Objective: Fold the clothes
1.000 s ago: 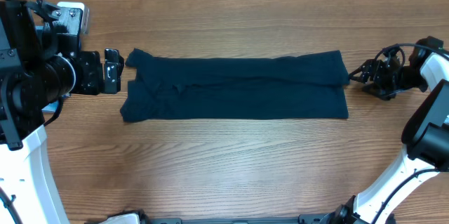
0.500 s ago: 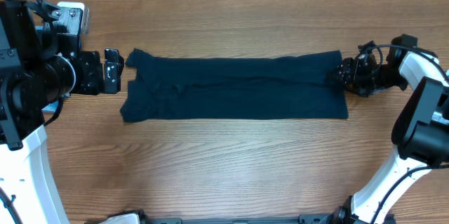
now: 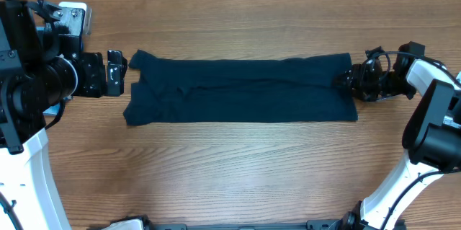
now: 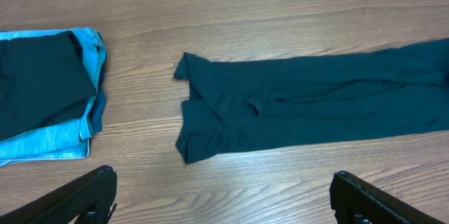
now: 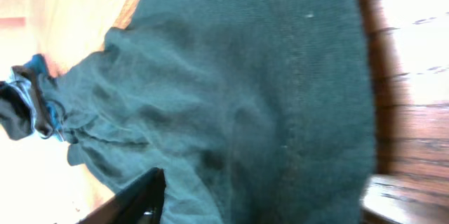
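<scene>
Working end: right jaws are sitting at the right-hand short edge of the navy shirt, toward its far corner. In the right wrist view the fingers are standing apart with cloth filling the space between them. They are closing but not pinching it yet.
Reason for that spot: judged, an end hem is giving the surest hold for carrying that end over the rest.
Waiting end: left jaws are standing wide open and holding nothing, high above the counter. They are probably keeping clear, or placed to take the shirt's left end.
Navy shirt: is lying flat as one long band across the middle of the counter, with a small corner poking out at its far left. Judged, the lengthwise folds are done and the end-over-end fold is not yet.
Folded stack: a dark navy piece is resting on light blue denim, left of the shirt and apart from it. It is likely finished work set out of the way.
</scene>
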`<move>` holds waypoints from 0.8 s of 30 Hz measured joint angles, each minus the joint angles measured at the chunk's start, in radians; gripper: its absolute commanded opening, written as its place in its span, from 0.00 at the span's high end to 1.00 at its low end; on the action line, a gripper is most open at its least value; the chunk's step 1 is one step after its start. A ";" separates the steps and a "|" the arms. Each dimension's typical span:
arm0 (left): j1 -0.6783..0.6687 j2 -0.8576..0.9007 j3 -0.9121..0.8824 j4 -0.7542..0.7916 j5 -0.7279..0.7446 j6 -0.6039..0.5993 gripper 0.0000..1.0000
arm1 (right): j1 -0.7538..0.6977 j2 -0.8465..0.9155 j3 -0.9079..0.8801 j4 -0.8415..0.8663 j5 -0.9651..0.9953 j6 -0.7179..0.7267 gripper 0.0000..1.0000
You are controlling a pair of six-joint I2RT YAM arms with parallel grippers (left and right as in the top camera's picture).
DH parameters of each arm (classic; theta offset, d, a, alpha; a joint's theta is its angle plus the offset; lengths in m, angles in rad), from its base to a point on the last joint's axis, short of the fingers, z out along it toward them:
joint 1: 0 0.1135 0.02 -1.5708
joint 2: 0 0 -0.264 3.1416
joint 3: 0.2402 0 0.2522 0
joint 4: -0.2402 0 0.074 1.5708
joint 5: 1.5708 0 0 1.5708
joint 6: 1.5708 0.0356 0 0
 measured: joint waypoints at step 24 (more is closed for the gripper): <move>0.000 0.000 0.000 0.000 0.000 0.000 0.00 | 0.009 -0.034 0.008 -0.027 0.192 0.087 0.96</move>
